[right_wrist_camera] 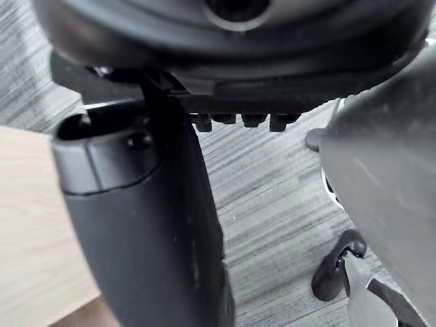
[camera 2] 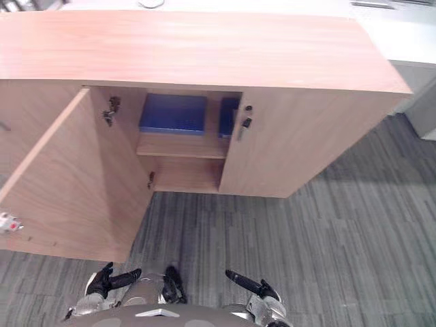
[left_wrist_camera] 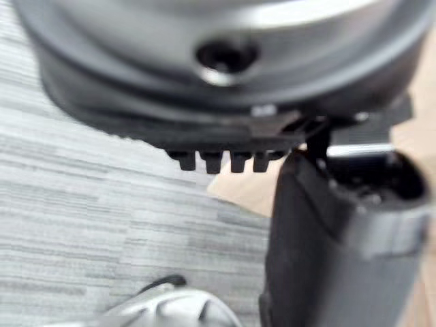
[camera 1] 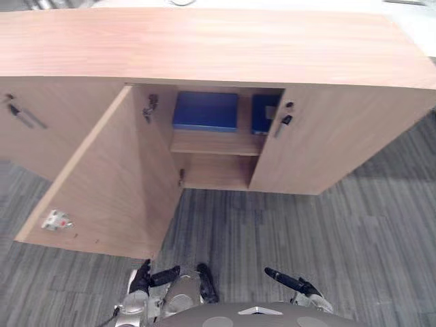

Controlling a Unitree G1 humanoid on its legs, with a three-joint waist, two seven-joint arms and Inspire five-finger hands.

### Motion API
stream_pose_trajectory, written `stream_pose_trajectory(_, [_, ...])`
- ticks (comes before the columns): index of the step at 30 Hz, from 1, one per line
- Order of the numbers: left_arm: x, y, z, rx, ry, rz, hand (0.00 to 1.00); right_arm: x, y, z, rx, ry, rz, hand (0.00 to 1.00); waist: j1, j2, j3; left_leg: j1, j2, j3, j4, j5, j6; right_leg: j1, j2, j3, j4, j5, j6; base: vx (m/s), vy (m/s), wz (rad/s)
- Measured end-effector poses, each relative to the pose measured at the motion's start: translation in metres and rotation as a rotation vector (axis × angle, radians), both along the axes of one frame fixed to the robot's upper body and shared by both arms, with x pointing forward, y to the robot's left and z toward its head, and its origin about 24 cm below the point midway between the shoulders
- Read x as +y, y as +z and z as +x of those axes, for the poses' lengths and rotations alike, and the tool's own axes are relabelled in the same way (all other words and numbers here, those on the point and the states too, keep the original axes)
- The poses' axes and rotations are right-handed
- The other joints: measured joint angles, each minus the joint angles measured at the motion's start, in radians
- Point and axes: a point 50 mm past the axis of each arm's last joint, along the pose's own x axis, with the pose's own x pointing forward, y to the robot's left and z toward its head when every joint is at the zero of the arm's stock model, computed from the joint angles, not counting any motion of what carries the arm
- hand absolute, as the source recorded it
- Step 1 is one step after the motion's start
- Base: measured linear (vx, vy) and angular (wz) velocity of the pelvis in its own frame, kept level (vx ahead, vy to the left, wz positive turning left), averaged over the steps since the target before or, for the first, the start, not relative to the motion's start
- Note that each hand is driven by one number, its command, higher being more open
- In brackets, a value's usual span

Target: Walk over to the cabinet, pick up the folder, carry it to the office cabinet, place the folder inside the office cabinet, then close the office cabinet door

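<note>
A blue folder [camera 1: 204, 110] lies flat on the upper shelf [camera 1: 214, 143] inside the wooden office cabinet [camera 1: 204, 48]. A second blue folder [camera 1: 263, 112] sits beside it, partly hidden by the closed right door [camera 1: 327, 143]. The cabinet's left door [camera 1: 109, 184] stands swung wide open toward me. My left hand [camera 1: 146, 279] hangs low at the bottom of the view, below that door's edge, fingers straight and holding nothing. My right hand [camera 1: 293, 281] is also low over the carpet, open and empty. The left hand [left_wrist_camera: 327, 238] and the right hand [right_wrist_camera: 143, 225] each show a thumb and straight fingers over the carpet in their wrist views.
The open door juts out over the grey carpet [camera 1: 306, 231] on my left. A lower compartment [camera 1: 214, 174] sits under the shelf. Another closed door with a handle [camera 1: 24, 116] is at the far left. A white surface [camera 1: 415, 20] lies behind the cabinet.
</note>
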Motion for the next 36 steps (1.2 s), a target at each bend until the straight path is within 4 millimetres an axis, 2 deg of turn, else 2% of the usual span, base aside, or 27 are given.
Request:
stream_pose_trajectory(1, [-0.001,-0.001,-0.001,0.011,-0.011,-0.004,1.0,0.001,0.0,-0.002,0.005,0.014,-0.002,1.0,0.002,0.001,0.0,0.021,-0.029,-0.008,-0.046,0.025,0.009,0.008,-0.008,0.0,-0.011,0.003,-0.005,-0.02,0.094,0.32])
stream_pose_trajectory(3, [-0.003,-0.002,-0.003,0.02,-0.023,-0.007,1.0,0.0,0.0,0.0,0.005,0.042,-0.015,1.0,0.002,0.006,-0.004,0.038,-0.058,-0.013,-0.097,0.054,0.019,0.01,-0.017,0.0,-0.017,0.004,-0.003,-0.06,0.068,0.18])
stream_pose_trajectory(5, [-0.004,-0.003,-0.005,0.029,-0.03,-0.015,1.0,-0.002,0.0,0.0,0.004,0.041,-0.019,1.0,0.002,0.012,-0.006,0.067,-0.081,-0.016,-0.177,0.102,0.022,0.008,-0.021,-0.002,-0.023,0.023,0.011,-0.08,0.046,0.06])
stream_pose_trajectory(8, [-0.005,-0.005,-0.016,0.062,-0.058,-0.014,1.0,-0.003,0.0,-0.001,0.007,0.039,-0.023,1.0,-0.001,0.026,-0.017,0.142,-0.11,-0.019,-0.351,0.185,0.01,0.006,-0.023,-0.011,-0.018,0.025,-0.002,-0.12,0.018,-0.01])
stream_pose_trajectory(9, [-0.007,-0.006,-0.019,0.068,-0.059,-0.019,1.0,-0.005,0.001,-0.001,0.003,0.037,-0.028,1.0,-0.009,0.033,-0.02,0.151,-0.114,-0.029,-0.38,0.201,0.01,0.006,-0.02,-0.018,-0.016,0.014,-0.019,-0.12,-0.004,0.08])
stream_pose_trajectory(10, [-0.007,-0.006,-0.02,0.071,-0.059,-0.019,1.0,-0.005,0.001,-0.002,0.005,0.035,-0.031,1.0,-0.015,0.035,-0.022,0.152,-0.113,-0.033,-0.38,0.203,0.009,0.006,-0.021,-0.019,-0.011,0.006,-0.032,-0.1,-0.008,0.11])
stream_pose_trajectory(14, [-0.01,-0.007,-0.022,0.077,-0.061,-0.026,1.0,-0.006,0.001,-0.002,0.002,0.035,-0.035,1.0,-0.02,0.039,-0.026,0.152,-0.121,-0.045,-0.38,0.203,0.012,0.009,-0.027,-0.025,-0.003,0.004,-0.032,-0.01,0.002,0.07])
stream_pose_trajectory(15, [-0.01,-0.007,-0.022,0.079,-0.063,-0.026,1.0,-0.007,0.001,-0.002,0.001,0.035,-0.036,1.0,-0.02,0.033,-0.026,0.151,-0.132,-0.057,-0.38,0.201,0.015,0.012,-0.037,-0.039,0.011,-0.002,-0.031,0.05,0.027,0.46])
stream_pose_trajectory(16, [-0.009,-0.007,-0.022,0.082,-0.077,-0.021,1.0,-0.009,0.001,-0.006,0.008,0.027,-0.041,1.0,-0.027,0.028,-0.031,0.152,-0.152,-0.1,-0.38,0.183,0.034,0.017,-0.069,-0.057,0.076,-0.02,-0.038,0.07,0.021,0.57])
stream_pose_trajectory(17, [-0.012,-0.008,-0.022,0.084,-0.081,-0.026,1.0,-0.011,0.0,-0.012,0.018,0.02,-0.046,1.0,-0.031,0.034,-0.037,0.152,-0.159,-0.129,-0.38,0.18,0.042,0.016,-0.081,-0.046,0.131,-0.018,-0.047,0.1,0.04,0.96])
stream_pose_trajectory(18, [-0.013,-0.008,-0.023,0.088,-0.099,-0.024,1.0,-0.017,0.003,-0.01,-0.008,0.014,-0.07,1.0,-0.046,0.04,-0.043,0.16,-0.163,-0.182,-0.379,0.183,0.059,-0.021,-0.121,0.026,0.272,-0.013,-0.105,0.09,0.044,0.87])
stream_pose_trajectory(19, [-0.011,-0.008,-0.023,0.09,-0.12,-0.013,1.0,-0.018,0.004,-0.007,-0.02,0.014,-0.075,1.0,-0.049,0.039,-0.046,0.167,-0.163,-0.205,-0.377,0.185,0.063,-0.05,-0.132,0.092,0.341,0.003,-0.133,0.11,0.064,1.16])
stream_pose_trajectory(20, [-0.013,-0.007,-0.019,0.084,-0.155,-0.01,1.0,-0.02,0.005,-0.005,-0.027,0.016,-0.079,1.0,-0.046,0.043,-0.055,0.167,-0.156,-0.244,-0.366,0.186,0.063,-0.097,-0.131,0.245,0.391,-0.042,-0.128,0.14,0.05,1.05])
stream_pose_trajectory(21, [-0.01,-0.006,-0.015,0.073,-0.166,0.0,1.0,-0.017,0.005,-0.004,-0.027,0.016,-0.068,1.0,-0.036,0.026,-0.058,0.159,-0.154,-0.273,-0.343,0.183,0.056,-0.128,-0.123,0.352,0.396,-0.073,-0.111,0.13,0.035,1.08])
stream_pose_trajectory(23, [-0.008,-0.005,-0.016,0.074,-0.163,0.009,1.0,-0.012,0.004,-0.003,-0.031,0.014,-0.056,1.0,-0.033,0.015,-0.068,0.135,-0.153,-0.321,-0.316,0.175,0.046,-0.163,-0.113,0.451,0.365,-0.086,-0.085,0.1,0.005,0.81])
stream_pose_trajectory(24, [-0.007,-0.005,-0.015,0.072,-0.161,0.014,1.0,-0.009,0.004,-0.001,-0.033,0.017,-0.048,1.0,-0.033,0.012,-0.072,0.119,-0.146,-0.353,-0.303,0.172,0.039,-0.187,-0.091,0.517,0.322,-0.09,-0.058,0.09,-0.03,0.91])
stream_pose_trajectory(25, [-0.005,-0.005,-0.015,0.071,-0.156,0.022,1.0,-0.005,0.003,0.0,-0.028,0.018,-0.035,1.0,-0.022,0.003,-0.081,0.097,-0.142,-0.388,-0.289,0.164,0.021,-0.214,-0.062,0.589,0.257,-0.079,-0.01,0.08,-0.045,0.85])
stream_pose_trajectory(27, [-0.002,-0.004,-0.017,0.076,-0.145,0.032,1.0,-0.002,0.002,0.001,-0.02,0.022,-0.024,1.0,-0.015,-0.004,-0.085,0.095,-0.142,-0.406,-0.294,0.165,0.012,-0.22,-0.052,0.619,0.198,-0.062,0.025,0.05,-0.07,0.59])
stream_pose_trajectory(28, [0.0,-0.004,-0.019,0.078,-0.128,0.036,1.0,0.001,0.001,0.001,-0.01,0.025,-0.015,1.0,-0.01,-0.023,-0.093,0.097,-0.142,-0.42,-0.294,0.166,0.007,-0.217,-0.042,0.618,0.161,-0.051,0.043,0.05,-0.125,0.43])
stream_pose_trajectory(29, [0.001,-0.004,-0.02,0.079,-0.114,0.037,1.0,0.003,0.0,0.0,-0.003,0.031,-0.01,1.0,-0.006,-0.024,-0.093,0.096,-0.142,-0.424,-0.294,0.164,-0.003,-0.218,-0.036,0.613,0.142,-0.049,0.045,0.07,-0.177,0.29])
stream_pose_trajectory(31, [0.007,-0.004,-0.027,0.087,-0.062,0.045,1.0,0.012,-0.003,-0.005,0.022,0.041,0.016,1.0,0.003,-0.048,-0.109,0.098,-0.141,-0.44,-0.292,0.166,-0.021,-0.213,0.0,0.609,0.062,-0.029,0.031,0.07,-0.184,0.17])
stream_pose_trajectory(32, [0.009,-0.004,-0.028,0.089,-0.05,0.048,1.0,0.015,-0.003,-0.006,0.026,0.041,0.024,1.0,0.003,-0.054,-0.111,0.098,-0.142,-0.445,-0.292,0.167,-0.024,-0.205,0.01,0.607,0.04,-0.002,0.025,0.08,-0.243,0.25])
stream_pose_trajectory(33, [0.012,-0.004,-0.03,0.093,-0.033,0.052,1.0,0.018,-0.005,-0.01,0.037,0.037,0.033,1.0,0.002,-0.074,-0.118,0.097,-0.146,-0.457,-0.299,0.17,-0.033,-0.189,0.025,0.581,0.015,0.03,0.016,0.07,-0.309,0.32])
stream_pose_trajectory(36, [0.01,-0.006,-0.035,0.103,0.006,0.033,1.0,0.013,-0.005,-0.014,0.049,-0.007,0.031,1.0,-0.002,-0.059,-0.123,0.129,-0.111,-0.482,-0.38,0.194,-0.067,-0.163,0.058,0.554,-0.027,0.03,0.015,0.03,-0.171,0.25])
